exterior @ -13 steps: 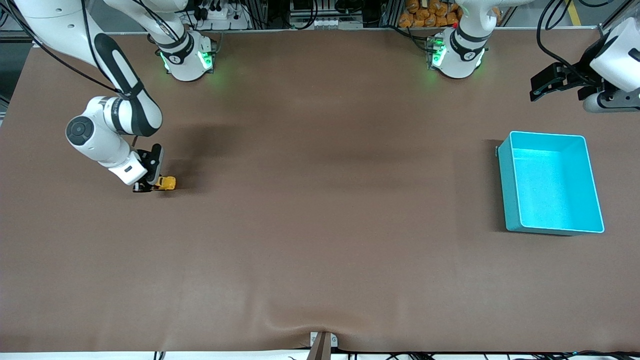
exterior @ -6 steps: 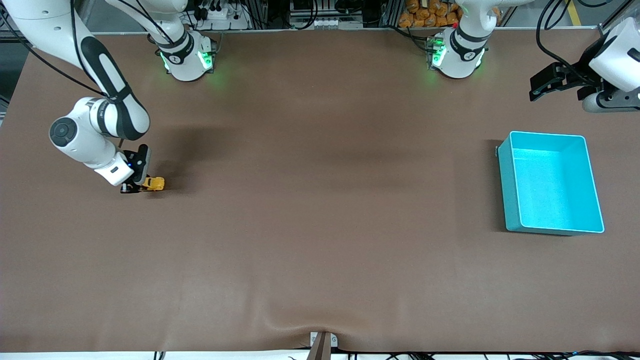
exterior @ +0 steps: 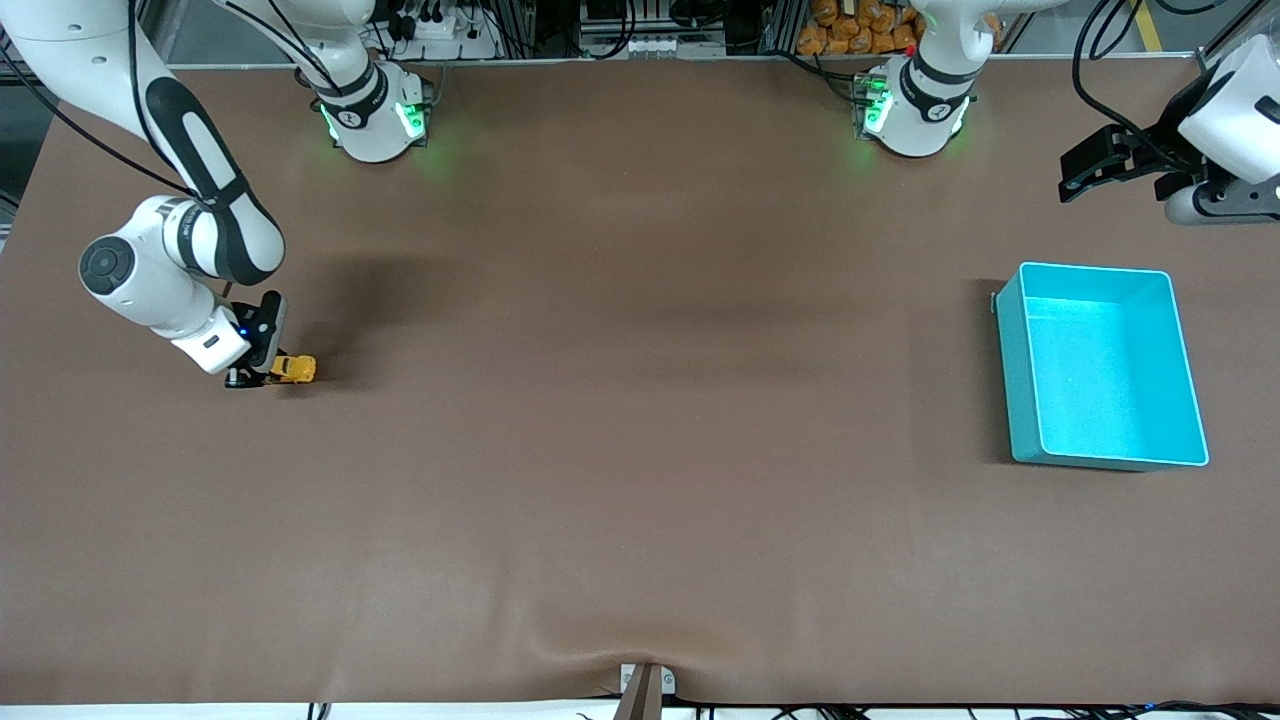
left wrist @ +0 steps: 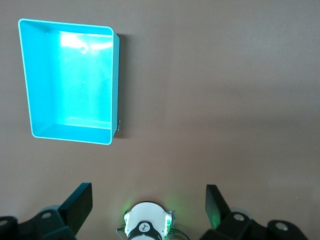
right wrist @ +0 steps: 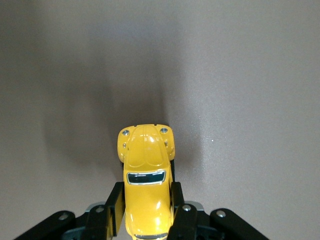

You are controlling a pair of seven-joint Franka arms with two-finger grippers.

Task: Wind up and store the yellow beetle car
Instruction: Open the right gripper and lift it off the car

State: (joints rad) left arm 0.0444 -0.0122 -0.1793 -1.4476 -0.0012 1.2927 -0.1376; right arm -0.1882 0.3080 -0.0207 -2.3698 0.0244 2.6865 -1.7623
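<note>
The yellow beetle car [exterior: 293, 369] sits on the brown table at the right arm's end. My right gripper [exterior: 262, 374] is low at the table and shut on the car's rear sides. In the right wrist view the car [right wrist: 145, 180] is clamped between the black fingers [right wrist: 114, 207], its nose pointing away from the gripper. The teal bin [exterior: 1100, 365] stands open and empty at the left arm's end; it also shows in the left wrist view [left wrist: 70, 80]. My left gripper [exterior: 1085, 168] waits open and empty, raised above the table beside the bin's end nearest the robots' bases.
The brown mat [exterior: 640, 400] covers the whole table between the car and the bin. The two arm bases [exterior: 375, 110] stand along the edge nearest the robots. A small bracket [exterior: 645, 685] sits at the edge nearest the front camera.
My right gripper has dragged the car along the table toward the right arm's end, away from the bin. The left arm has not moved.
</note>
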